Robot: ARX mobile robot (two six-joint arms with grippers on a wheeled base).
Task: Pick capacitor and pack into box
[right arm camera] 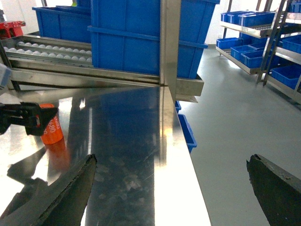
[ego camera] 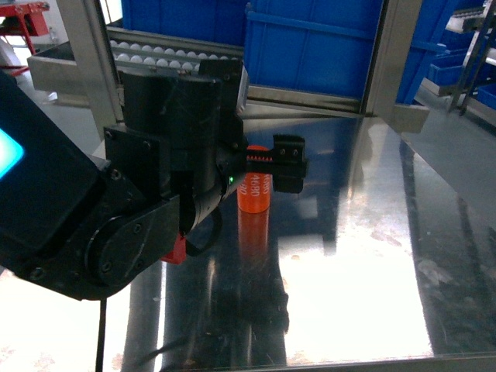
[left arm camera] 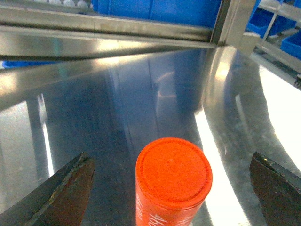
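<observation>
One orange capacitor [ego camera: 254, 191] stands upright on the shiny metal surface [ego camera: 372, 263], a little left of the middle in the head view; it is a small round can with a flat top and white writing down its side. On the left, the left gripper [left arm camera: 171, 193] hangs around it; the wrist view shows its jaws spread wide, one on each side of the can, and neither one touches it yet. I think the can is hard and stiff, so it will not squash; it also looks light, so a bump could knock it over or push it along the smooth surface. Its round side may be slippery, so the jaws should close on the middle of the side, flat and even, not up at the rim. The can's mirror picture shows in the metal under it; that is only a reflection. Behind it sit the blue crates [ego camera: 310, 39] and a track of white rollers [ego camera: 167, 56]. On the right, the right gripper [right arm camera: 174, 188] waits well apart from the can, past the edge of the surface; its jaws are spread and hold nothing. No box shows in these pictures.
</observation>
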